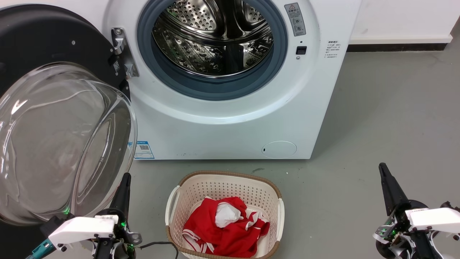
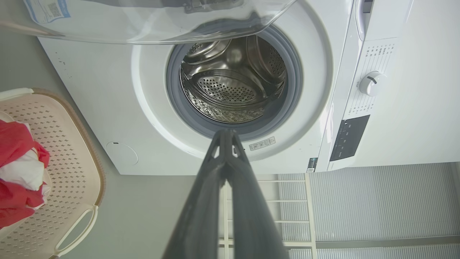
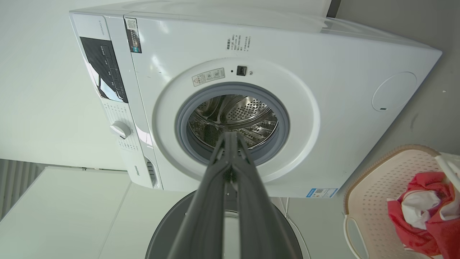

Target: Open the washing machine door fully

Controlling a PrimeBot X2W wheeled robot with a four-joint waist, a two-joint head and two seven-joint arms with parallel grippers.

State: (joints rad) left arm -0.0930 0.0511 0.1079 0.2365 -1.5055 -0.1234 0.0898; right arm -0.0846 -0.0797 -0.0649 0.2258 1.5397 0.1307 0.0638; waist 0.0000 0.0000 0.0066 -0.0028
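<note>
Glossy black and clear glass make up the washing machine door (image 1: 61,136), which stands wide open at the far left of the washing machine (image 1: 233,129). It hangs from a metal hinge (image 1: 120,46) on the left of the opening, with its bulging glass bowl facing the near side. The opening is uncovered, so the grey gasket (image 1: 212,90) and the perforated steel drum (image 1: 215,39) are in plain sight. Low on the white front are a blue label (image 1: 143,150) at the left and a round service flap (image 1: 279,149) towards the right.

The left gripper (image 1: 125,178) sits near and to the left, its fingers pressed together on nothing. Its tip lies just beside the right rim of the glass bowl, and whether it touches the glass cannot be told. In the left wrist view the left gripper (image 2: 225,133) points at the lower edge of the opening, with the bowl of the door (image 2: 154,21) across the top.

The right gripper (image 1: 382,167) is near and to the right, well apart from the machine, its fingers likewise clenched and empty. In the right wrist view it (image 3: 230,135) points into the drum.

A cream laundry basket (image 1: 222,176) stands on the grey floor (image 1: 377,108) between the two grippers, just in front of the machine. It holds a crumpled red and white garment (image 1: 222,230). A thin black cable (image 1: 161,246) lies by the basket's near left corner.
</note>
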